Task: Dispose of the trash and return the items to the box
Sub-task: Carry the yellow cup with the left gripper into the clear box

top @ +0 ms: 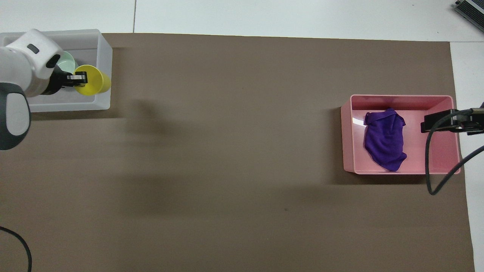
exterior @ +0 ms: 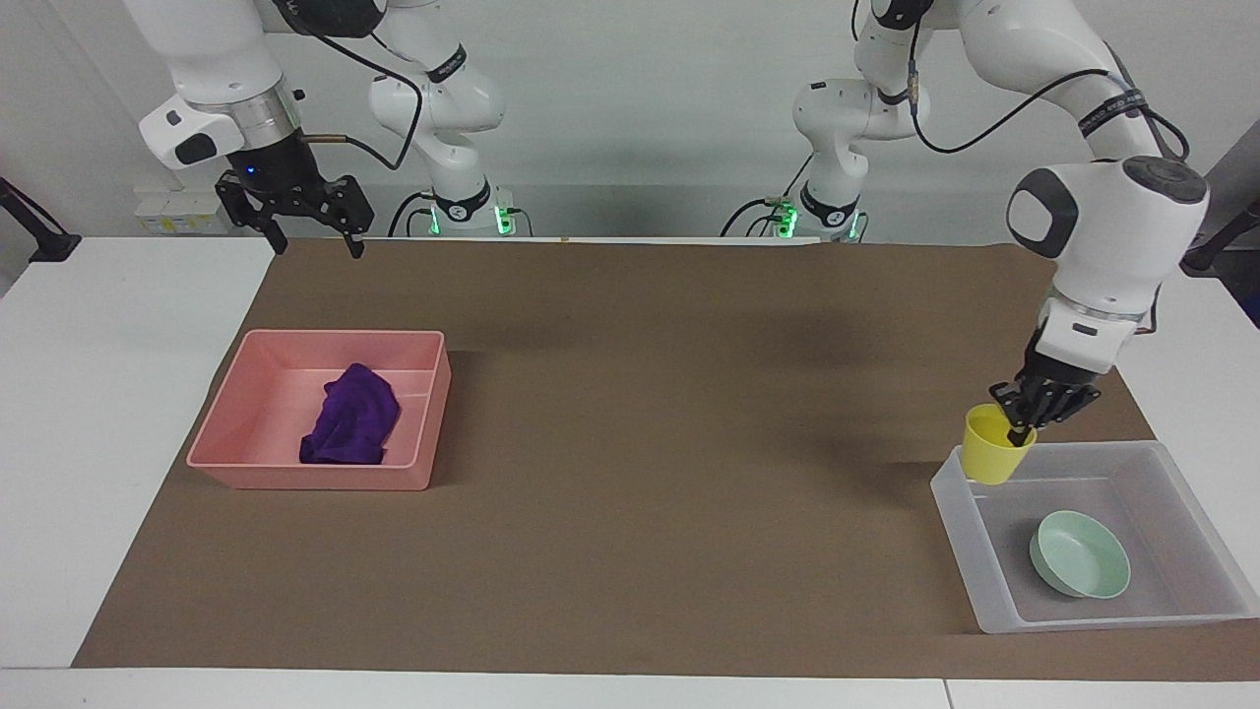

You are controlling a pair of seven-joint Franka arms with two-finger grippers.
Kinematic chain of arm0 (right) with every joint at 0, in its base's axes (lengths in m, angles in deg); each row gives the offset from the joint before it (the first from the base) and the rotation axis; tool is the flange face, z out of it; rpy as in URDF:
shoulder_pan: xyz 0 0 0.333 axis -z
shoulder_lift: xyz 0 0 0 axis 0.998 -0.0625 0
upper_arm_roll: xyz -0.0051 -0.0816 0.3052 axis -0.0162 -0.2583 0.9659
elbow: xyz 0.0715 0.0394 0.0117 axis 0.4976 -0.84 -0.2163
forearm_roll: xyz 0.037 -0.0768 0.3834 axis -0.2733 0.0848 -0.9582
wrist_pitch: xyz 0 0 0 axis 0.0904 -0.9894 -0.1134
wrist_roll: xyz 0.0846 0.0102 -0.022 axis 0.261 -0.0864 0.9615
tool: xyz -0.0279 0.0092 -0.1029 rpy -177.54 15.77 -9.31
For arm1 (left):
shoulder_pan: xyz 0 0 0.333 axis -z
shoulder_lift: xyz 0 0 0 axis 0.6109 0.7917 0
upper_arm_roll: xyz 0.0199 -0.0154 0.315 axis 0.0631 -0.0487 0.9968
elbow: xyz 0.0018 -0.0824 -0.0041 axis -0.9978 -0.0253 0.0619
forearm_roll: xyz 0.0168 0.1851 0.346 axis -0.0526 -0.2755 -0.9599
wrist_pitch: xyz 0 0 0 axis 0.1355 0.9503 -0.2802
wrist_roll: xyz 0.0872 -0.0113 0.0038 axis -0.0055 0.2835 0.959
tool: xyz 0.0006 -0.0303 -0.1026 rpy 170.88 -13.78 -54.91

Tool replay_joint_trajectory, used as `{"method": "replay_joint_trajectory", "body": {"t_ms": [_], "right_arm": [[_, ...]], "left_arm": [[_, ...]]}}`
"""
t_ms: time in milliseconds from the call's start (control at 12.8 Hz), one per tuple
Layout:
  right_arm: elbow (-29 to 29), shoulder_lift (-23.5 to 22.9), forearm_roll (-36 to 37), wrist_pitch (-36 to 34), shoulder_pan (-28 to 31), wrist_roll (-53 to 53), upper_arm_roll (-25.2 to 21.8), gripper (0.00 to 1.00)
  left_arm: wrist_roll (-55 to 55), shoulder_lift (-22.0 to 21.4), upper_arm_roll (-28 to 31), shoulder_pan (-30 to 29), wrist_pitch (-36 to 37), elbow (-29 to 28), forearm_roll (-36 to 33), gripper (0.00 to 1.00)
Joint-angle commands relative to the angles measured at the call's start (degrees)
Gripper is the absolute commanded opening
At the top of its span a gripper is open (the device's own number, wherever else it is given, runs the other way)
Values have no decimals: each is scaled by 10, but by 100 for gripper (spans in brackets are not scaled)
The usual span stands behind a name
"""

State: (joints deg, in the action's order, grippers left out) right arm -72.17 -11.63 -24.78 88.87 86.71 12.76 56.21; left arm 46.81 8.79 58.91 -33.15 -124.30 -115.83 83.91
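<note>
My left hand (exterior: 1022,431) pinches the cup (exterior: 992,445) by its rim over the box (exterior: 996,591) corner nearest the robots (bowl (exterior: 1079,553) and rag (exterior: 350,416) already binned), so dropping now risks clipping the wall and tipping out; my right hand (exterior: 313,234) waits open, bare floor beside the bowl.

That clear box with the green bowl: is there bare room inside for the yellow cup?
Yes. The bowl takes only part of the clear box; its floor nearer the robots is bare, under the cup in the left pincer. The brown mat toward the pink tray is bare too.
</note>
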Motion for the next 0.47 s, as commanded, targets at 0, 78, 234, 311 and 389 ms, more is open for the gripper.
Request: {"method": "replay_joint_trajectory", "body": {"t_ms": [0, 78, 234, 311, 389], "right_arm": [[-20, 15, 2, 9, 2, 1, 3, 100], [-20, 15, 2, 9, 2, 1, 3, 100], [-21, 17, 2, 8, 1, 0, 3, 100], [-23, 17, 2, 8, 1, 0, 3, 100], [-23, 19, 2, 8, 1, 0, 3, 100]], "left_arm": [[-62, 37, 40, -5, 15, 43, 39, 0], [-78, 60, 53, -9, 15, 65, 40, 0], [-83, 117, 57, -28, 22, 129, 47, 0], [-83, 146, 56, -40, 29, 165, 62, 0], [-84, 177, 56, -48, 32, 204, 71, 0]]}}
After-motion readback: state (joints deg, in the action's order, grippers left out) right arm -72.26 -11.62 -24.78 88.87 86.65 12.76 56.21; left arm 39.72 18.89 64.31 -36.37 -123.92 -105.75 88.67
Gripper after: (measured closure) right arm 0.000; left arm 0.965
